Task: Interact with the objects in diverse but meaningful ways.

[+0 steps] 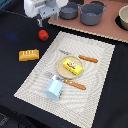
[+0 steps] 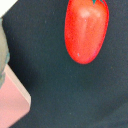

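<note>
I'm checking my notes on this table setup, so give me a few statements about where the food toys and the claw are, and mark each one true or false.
1. The butter lies on the plate. True.
2. The bread sits on the placemat. False: it lies off the mat, on the dark cloth toward the exterior view's left.
3. The carton stands on the placemat. True.
4. The claw holds the red food. False: the red food lies on the dark cloth, clear of the claw above it.
5. Two grey pots stand on the pink board. True.
</note>
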